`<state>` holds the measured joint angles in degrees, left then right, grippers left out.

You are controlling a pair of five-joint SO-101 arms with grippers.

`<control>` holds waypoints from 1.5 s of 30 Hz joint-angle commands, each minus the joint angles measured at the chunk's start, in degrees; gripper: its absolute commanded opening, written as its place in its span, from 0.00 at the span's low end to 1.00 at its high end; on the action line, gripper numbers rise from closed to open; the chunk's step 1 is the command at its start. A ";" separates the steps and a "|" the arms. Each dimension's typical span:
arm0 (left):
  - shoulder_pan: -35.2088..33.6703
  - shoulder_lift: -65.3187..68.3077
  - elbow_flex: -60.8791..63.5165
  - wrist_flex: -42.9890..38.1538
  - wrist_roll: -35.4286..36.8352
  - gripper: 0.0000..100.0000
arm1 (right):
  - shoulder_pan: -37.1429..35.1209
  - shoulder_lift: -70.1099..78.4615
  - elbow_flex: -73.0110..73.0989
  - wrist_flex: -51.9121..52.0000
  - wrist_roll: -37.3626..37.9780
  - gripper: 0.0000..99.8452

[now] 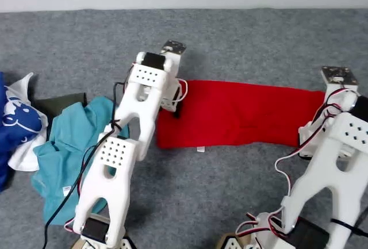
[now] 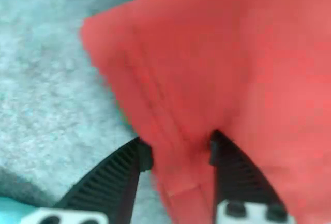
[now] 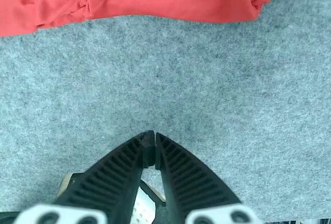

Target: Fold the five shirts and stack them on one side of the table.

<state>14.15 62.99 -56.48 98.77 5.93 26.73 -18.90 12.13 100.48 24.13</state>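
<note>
red shirt (image 1: 241, 114): folded into a long strip, flat across the middle of the table, running from one arm to the other
left gripper (image 2: 178, 149): at the strip's end nearest the pile, fingers (image 2: 227, 177) closing on a ridge of red cloth between them
right gripper (image 3: 150, 138): over bare table just beside the strip's long edge, fingertips pressed together, nothing between them, not touching the shirt
pile: teal shirt (image 1: 69, 145), dark green shirt (image 1: 60, 104), blue shirt (image 1: 11, 122) and white shirt (image 1: 23, 157), crumpled and overlapping at the table's edge beside the left arm, apart from the red strip
table (image 1: 230, 191): grey felt cover
</note>
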 commanded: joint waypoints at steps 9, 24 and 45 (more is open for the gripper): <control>0.35 0.44 1.71 1.85 -1.41 0.00 | 1.01 -2.68 -0.70 2.33 -0.18 0.01; -12.92 -18.73 16.84 1.85 -10.55 0.00 | 1.01 -9.19 -0.62 2.33 3.34 0.01; -5.27 -31.30 17.19 1.85 -12.57 0.00 | 0.92 -8.84 -0.35 2.33 3.25 0.01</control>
<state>4.84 38.99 -39.08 98.95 -7.60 26.73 -25.93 12.13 100.48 27.03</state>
